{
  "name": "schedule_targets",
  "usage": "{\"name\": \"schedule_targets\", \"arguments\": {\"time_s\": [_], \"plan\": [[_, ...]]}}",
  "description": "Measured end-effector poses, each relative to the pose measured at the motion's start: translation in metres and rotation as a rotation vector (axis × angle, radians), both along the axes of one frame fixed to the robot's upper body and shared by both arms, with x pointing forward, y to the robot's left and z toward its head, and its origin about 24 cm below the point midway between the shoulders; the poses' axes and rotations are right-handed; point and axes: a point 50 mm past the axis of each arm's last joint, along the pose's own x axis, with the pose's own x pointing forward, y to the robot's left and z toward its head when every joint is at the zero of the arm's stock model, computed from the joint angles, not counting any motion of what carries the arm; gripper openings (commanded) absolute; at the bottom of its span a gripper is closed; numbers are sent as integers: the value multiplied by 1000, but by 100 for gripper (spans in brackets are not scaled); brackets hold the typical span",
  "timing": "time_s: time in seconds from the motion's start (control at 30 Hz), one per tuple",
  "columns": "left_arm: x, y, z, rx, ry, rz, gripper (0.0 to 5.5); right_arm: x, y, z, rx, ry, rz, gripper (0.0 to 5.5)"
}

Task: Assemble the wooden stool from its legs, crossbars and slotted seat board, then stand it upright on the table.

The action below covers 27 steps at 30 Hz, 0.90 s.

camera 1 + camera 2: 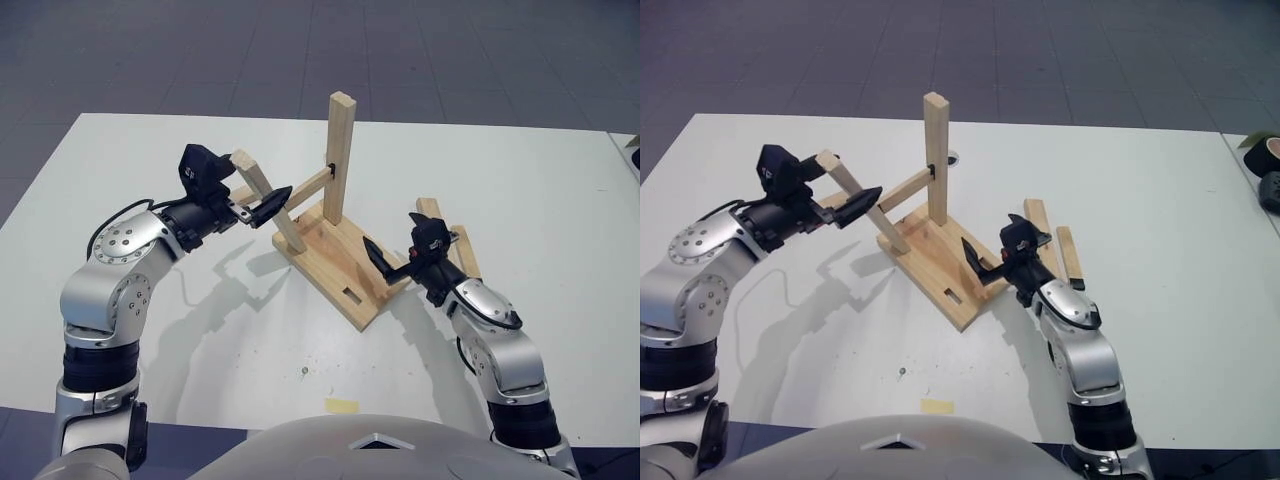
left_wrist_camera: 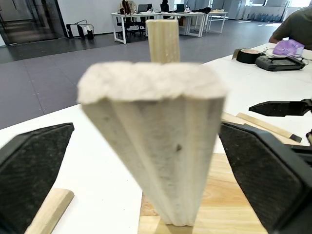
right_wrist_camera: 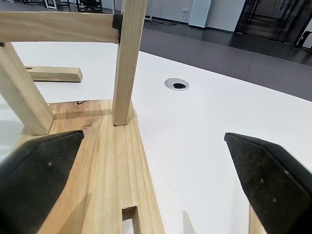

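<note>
The slotted seat board (image 1: pixel 335 268) lies flat on the white table. One leg (image 1: pixel 339 158) stands upright in it, and a crossbar (image 1: pixel 308 187) joins that leg to a second, tilted leg (image 1: pixel 268 200). My left gripper (image 1: pixel 272 202) is open with its fingers either side of the tilted leg (image 2: pixel 156 146), and gaps show on both sides. My right gripper (image 1: pixel 392 233) hovers open over the board's right edge (image 3: pixel 117 165), holding nothing. Two loose wooden pieces (image 1: pixel 1040 226) (image 1: pixel 1071 256) lie on the table just right of the board.
Another loose wooden piece (image 3: pixel 53 74) lies behind the board on the left. A round cable grommet (image 1: pixel 953 157) is set in the table behind the upright leg. A yellow tape scrap (image 1: pixel 341 405) sits near the front edge. Dark objects (image 1: pixel 1267 168) rest on a neighbouring table at far right.
</note>
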Motion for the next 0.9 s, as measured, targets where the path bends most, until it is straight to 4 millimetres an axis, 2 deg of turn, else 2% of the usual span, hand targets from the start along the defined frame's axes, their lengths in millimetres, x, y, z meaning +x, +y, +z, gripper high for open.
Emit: {"name": "schedule_targets", "arguments": {"time_s": [0.13, 0.23, 0.33, 0.47, 0.67, 0.8, 0.9], "plan": [[29, -5, 5, 39, -73, 34, 540, 3, 1, -1, -14, -5, -5, 538], [47, -18, 13, 32, -129, 28, 540, 3, 2, -5, -36, 8, -12, 538], [50, -33, 13, 7, -143, -13, 540, 4, 1, -7, -47, 11, -21, 538], [49, -42, 9, 8, -138, -32, 540, 5, -1, -7, -52, 2, -29, 538], [49, -58, 16, -59, -164, 2, 540, 8, -3, 12, 139, -131, -75, 538], [65, -63, 32, -98, -196, 88, 540, 9, -10, 15, 152, -153, -98, 538], [74, -65, 35, -106, -202, 127, 540, 10, -14, 15, 161, -159, -109, 538]]}}
